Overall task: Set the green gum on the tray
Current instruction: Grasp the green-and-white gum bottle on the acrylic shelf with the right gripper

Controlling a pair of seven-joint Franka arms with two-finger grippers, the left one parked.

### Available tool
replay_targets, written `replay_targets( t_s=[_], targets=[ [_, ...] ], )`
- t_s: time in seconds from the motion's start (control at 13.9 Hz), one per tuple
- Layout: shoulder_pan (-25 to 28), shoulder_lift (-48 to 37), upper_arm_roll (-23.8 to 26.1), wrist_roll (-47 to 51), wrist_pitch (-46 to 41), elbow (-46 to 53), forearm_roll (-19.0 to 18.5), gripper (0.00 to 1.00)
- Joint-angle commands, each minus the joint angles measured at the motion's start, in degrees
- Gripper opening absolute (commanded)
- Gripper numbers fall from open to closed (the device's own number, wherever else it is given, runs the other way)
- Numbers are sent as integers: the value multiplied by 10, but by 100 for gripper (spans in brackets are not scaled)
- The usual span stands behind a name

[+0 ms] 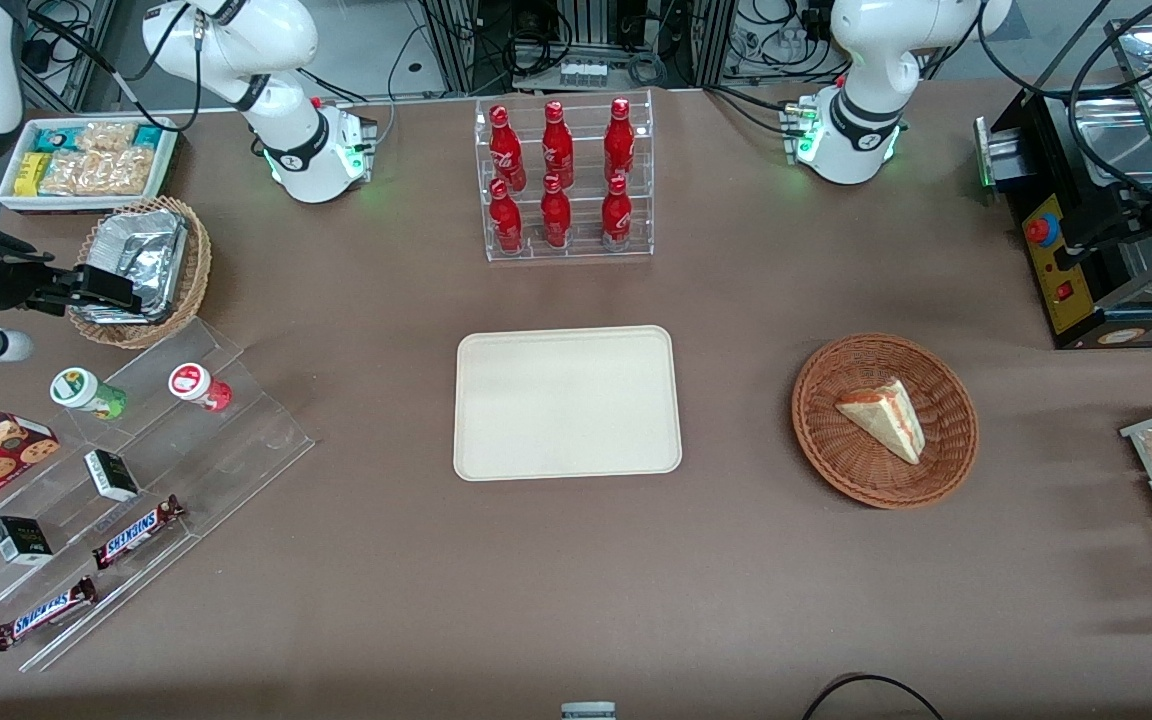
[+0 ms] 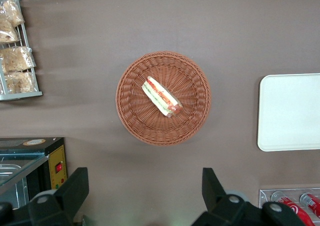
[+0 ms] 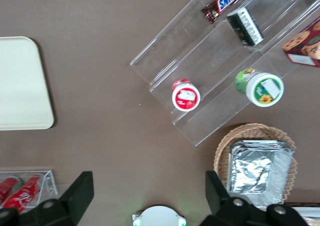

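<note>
Brown table (image 1: 576, 560). Large flat cream rectangular tray (image 1: 567, 402) with rounded corners lies at its centre, nothing on it. Clear acrylic stepped display stand (image 1: 126, 470) sits toward the working arm's end. Small green gum bottle with white round lid (image 1: 87, 392) stands on the stand's upper step, beside the red-bodied gum bottle with white lid (image 1: 200, 386). Right arm's black two-finger gripper (image 3: 150, 193) hangs high above the table, fingers (image 3: 80, 191) spread wide, holding nothing. Green gum lies well apart from the fingers, off to one side, not between them.
</note>
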Motion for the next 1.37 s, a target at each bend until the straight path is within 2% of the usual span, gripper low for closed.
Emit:
replay_targets(
  t_s=[0.0,0.29,0.5,0.79,1.15,1.3],
  targets=[
    [5,6,-1,23,-14,25,-12,100],
    [4,8,-1,18,-2,10,-12,99],
    [-1,-1,-4,-10,40,-36,-13,99],
    [-38,5,-8,-191,123,-91,-13,100],
    [-97,46,-8,-479,209,-110,-13,100],
    [-113,63,-8,-542,234,-110,-11,100]
  ],
)
